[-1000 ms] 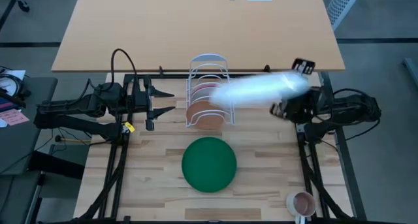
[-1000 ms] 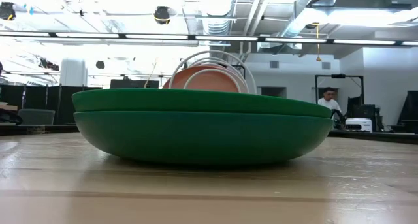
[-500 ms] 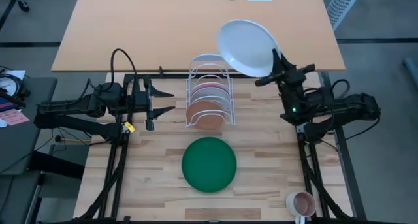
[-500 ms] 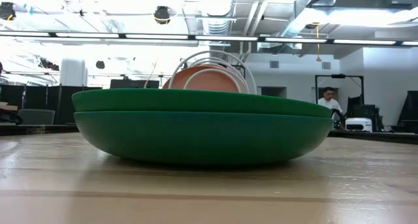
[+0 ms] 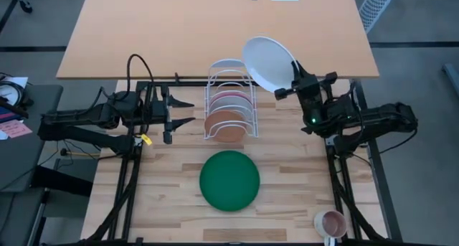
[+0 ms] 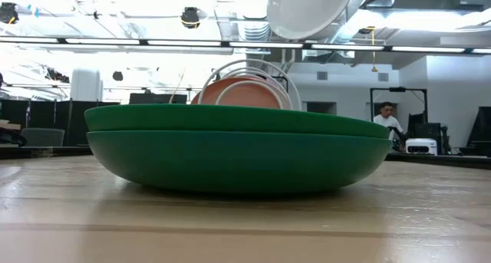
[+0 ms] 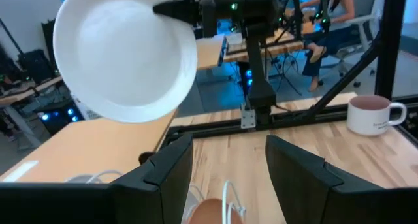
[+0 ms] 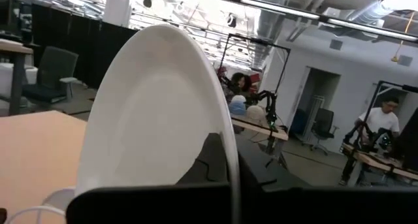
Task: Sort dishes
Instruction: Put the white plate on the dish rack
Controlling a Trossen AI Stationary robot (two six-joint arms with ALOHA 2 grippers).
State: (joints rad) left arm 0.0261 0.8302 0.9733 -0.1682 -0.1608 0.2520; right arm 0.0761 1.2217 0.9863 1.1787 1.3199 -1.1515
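Your right gripper (image 5: 292, 79) pinches the white plate (image 5: 269, 63) by its rim, the plate raised above the wire rack (image 5: 229, 95). The left wrist view shows its bowl side; the left gripper (image 5: 188, 111) waits, fingers spread, beside the rack.

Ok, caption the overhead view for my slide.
Right claw holds white plate above rack; green plate lies on table.

wire rack (image 5: 229, 95) mid-table | pink mug (image 5: 332, 223) front-right corner
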